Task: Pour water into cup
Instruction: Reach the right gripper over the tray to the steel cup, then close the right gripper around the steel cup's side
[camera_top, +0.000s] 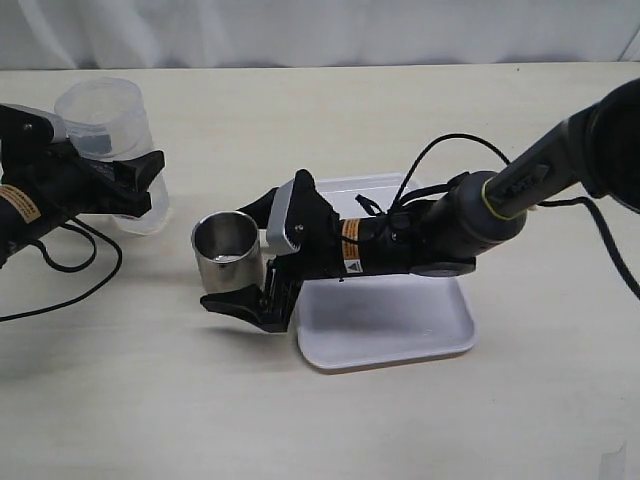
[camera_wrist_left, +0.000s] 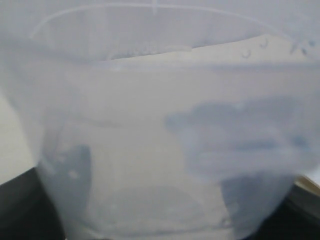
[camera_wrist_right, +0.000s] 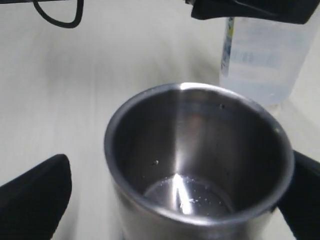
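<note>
I see the cup (camera_top: 228, 250) upright on the table (camera_top: 330, 110), left of centre in the exterior view, just off the left edge of the white tray (camera_top: 400, 320). A little water (camera_wrist_right: 190, 197) lies in its bottom (barely a glint). My right claw (camera_top: 228, 256) is spread wide with the cup between its fingers (camera_wrist_right: 35, 197); one finger stands clear of the wall. At the upper left my left claw (camera_top: 146, 185) is clamped on the clear container (camera_top: 100, 115), which is roughly upright.
</note>
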